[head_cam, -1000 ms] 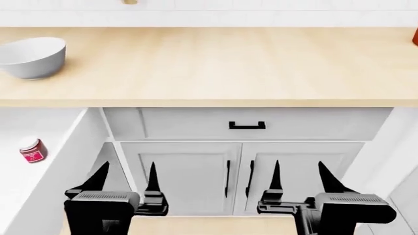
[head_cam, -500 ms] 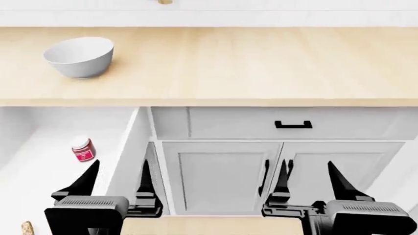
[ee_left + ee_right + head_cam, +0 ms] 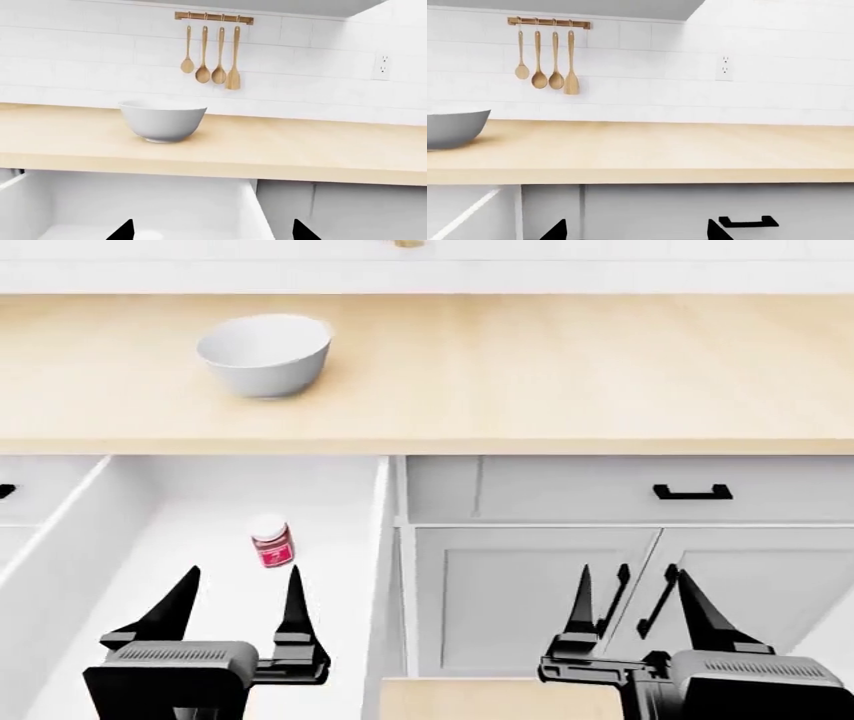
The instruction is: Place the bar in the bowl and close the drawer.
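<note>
Bar itself escaped us in all 3 views, so we could not give its long axis or heading. We saw the bowl (image 3: 264,353) upright on the wooden counter (image 3: 561,370), toward its far left. Below it the drawer (image 3: 380,570) stood pulled out toward us, a red jar (image 3: 271,541) standing inside on the white floor. Our left gripper (image 3: 234,605) hovered low over the drawer's near end, fingers pointing away, spread wide and empty. Our right gripper (image 3: 638,605) hung likewise before the cabinet doors (image 3: 534,590), wide and empty.
</note>
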`<state>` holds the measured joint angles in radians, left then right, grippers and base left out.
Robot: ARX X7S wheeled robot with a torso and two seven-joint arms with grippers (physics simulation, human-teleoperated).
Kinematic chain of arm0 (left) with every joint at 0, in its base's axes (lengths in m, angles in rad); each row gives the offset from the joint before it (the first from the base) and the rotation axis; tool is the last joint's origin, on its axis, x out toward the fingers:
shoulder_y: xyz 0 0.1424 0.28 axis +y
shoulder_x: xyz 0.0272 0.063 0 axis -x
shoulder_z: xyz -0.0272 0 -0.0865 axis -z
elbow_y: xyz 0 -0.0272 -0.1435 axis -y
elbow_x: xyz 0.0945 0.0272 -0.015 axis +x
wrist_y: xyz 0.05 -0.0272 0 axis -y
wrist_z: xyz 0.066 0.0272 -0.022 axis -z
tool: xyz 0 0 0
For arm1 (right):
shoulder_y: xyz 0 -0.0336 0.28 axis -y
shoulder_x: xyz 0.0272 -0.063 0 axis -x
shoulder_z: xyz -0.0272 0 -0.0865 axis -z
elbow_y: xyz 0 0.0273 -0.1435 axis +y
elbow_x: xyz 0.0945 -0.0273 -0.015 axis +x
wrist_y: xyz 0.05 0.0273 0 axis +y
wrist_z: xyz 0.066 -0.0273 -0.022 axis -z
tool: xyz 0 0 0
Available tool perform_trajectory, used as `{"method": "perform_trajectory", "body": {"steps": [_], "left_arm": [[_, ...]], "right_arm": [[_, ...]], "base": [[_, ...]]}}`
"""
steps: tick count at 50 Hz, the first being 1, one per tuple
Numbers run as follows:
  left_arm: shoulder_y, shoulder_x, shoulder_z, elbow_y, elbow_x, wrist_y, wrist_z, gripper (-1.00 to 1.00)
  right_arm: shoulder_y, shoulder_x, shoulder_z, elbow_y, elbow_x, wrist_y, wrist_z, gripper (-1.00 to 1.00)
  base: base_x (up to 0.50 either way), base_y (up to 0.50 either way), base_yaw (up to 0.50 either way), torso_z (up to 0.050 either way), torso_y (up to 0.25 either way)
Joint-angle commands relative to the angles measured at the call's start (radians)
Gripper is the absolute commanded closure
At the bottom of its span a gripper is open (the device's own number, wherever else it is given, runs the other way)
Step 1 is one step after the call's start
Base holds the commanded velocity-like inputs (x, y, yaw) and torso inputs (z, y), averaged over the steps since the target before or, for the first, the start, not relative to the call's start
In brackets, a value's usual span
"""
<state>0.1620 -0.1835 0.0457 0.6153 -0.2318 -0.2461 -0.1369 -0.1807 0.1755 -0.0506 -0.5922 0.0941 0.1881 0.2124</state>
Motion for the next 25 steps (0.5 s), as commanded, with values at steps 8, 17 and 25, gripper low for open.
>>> {"method": "perform_trajectory", "body": {"steps": [8,17,25], "left_arm": [[-0.005,-0.017,0.012,0.0,-0.016,-0.004,-0.021,-1.0],[-0.006,-0.028,0.022,-0.001,-0.022,0.0,-0.035,-1.0],[-0.006,-0.038,0.028,-0.003,-0.026,0.005,-0.045,-1.0]], "right_arm": [[-0.002,0.012,0.001,-0.007,0.019,-0.003,0.016,-1.0],[-0.002,0.015,0.001,-0.001,0.026,-0.012,0.025,-1.0],[-0.003,0.021,-0.003,-0.005,0.028,-0.01,0.031,-1.0]], "base": [[0.0,0.5,0.0,0.0,0.0],[0.0,0.5,0.0,0.0,0.0],[0.0,0.5,0.0,0.0,0.0]]}}
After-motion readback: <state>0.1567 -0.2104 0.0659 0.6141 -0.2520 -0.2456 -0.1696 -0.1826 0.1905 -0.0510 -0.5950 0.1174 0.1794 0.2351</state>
